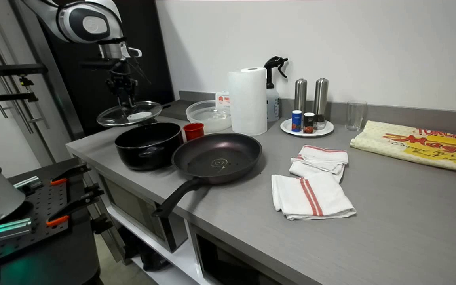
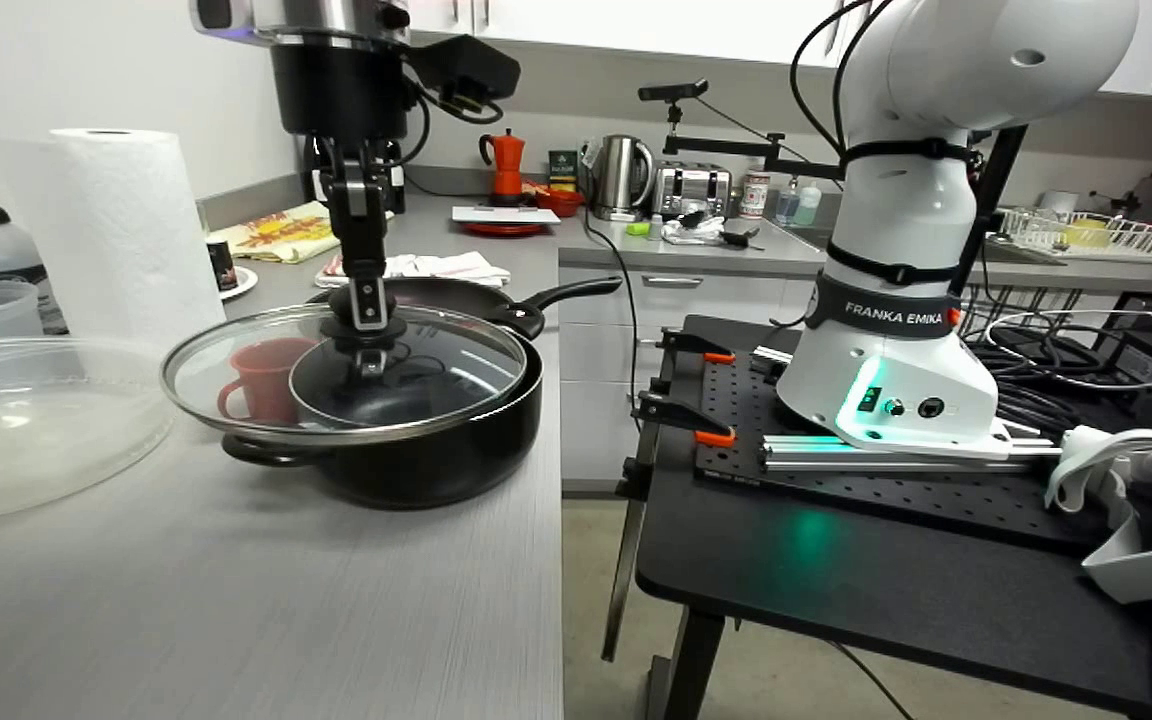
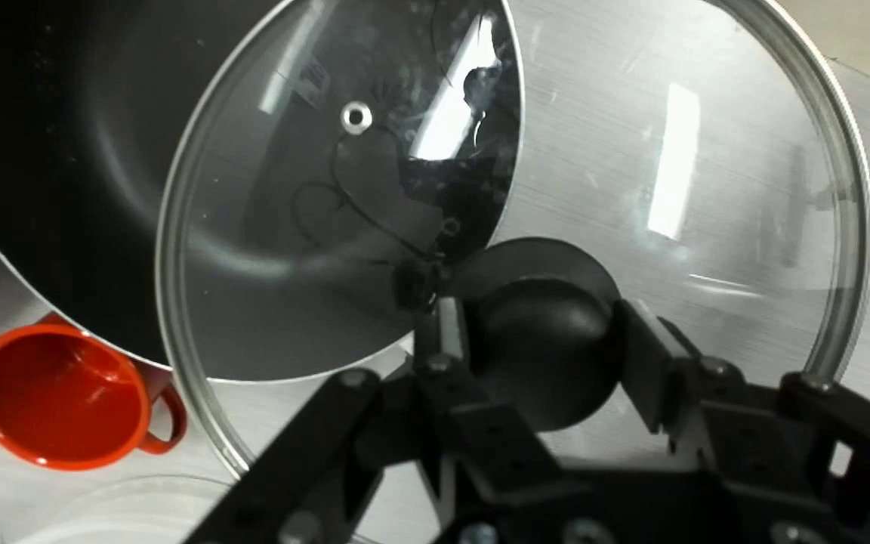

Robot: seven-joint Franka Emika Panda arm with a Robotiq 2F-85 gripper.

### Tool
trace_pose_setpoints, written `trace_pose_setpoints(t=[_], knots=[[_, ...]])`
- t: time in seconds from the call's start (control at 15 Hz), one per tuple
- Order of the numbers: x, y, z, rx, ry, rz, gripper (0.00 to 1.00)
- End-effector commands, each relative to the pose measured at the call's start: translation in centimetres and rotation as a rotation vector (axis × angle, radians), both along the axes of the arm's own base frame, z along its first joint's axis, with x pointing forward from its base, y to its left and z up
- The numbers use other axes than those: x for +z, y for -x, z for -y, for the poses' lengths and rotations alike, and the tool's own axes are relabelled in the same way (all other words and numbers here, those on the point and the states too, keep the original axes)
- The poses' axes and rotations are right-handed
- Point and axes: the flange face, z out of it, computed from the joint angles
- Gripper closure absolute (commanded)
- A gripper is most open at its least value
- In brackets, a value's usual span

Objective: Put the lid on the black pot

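The see-through lid with a light rim hangs in the air in both exterior views. My gripper is shut on its black knob, with one finger on each side of the knob in the wrist view. The black pot stands uncovered on the counter near its edge. It also shows in an exterior view. In the wrist view, the lid overlaps only part of the pot; the rest of the lid is over the counter. The lid looks slightly tilted.
A red mug stands against the pot, close to the lid's rim in the wrist view. A black frying pan touches or nearly touches the pot. A clear plastic container and a paper towel roll stand nearby.
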Motion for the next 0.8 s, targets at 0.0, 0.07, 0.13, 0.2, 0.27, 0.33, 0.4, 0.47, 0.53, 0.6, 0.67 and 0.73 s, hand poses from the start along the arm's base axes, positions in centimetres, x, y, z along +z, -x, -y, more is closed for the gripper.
trace_pose_setpoints(t=[0.0, 0.07, 0.13, 0.2, 0.27, 0.33, 0.4, 0.47, 0.53, 0.6, 0.67, 0.73], knots=[[1.0, -0.3, 2.4, -0.051, -0.031, 0.003, 0.74], [0.8, -0.5, 3.1, -0.067, -0.035, -0.003, 0.74], [0.6, -0.8, 3.7, -0.083, -0.036, -0.008, 0.74], [0.4, -1.0, 4.2, -0.097, -0.038, -0.014, 0.74], [0.2, -1.1, 4.9, -0.11, -0.041, -0.02, 0.74], [0.0, -1.3, 5.4, -0.122, -0.045, -0.025, 0.74], [-0.3, -1.4, 5.9, -0.135, -0.046, -0.03, 0.74], [-0.5, -1.5, 6.4, -0.147, -0.048, -0.033, 0.74], [-0.6, -1.6, 6.9, -0.157, -0.051, -0.036, 0.74], [-0.8, -1.7, 7.3, -0.168, -0.051, -0.039, 0.74], [-1.0, -1.8, 7.6, -0.177, -0.051, -0.042, 0.74], [-1.2, -1.9, 7.9, -0.183, -0.052, -0.044, 0.74]])
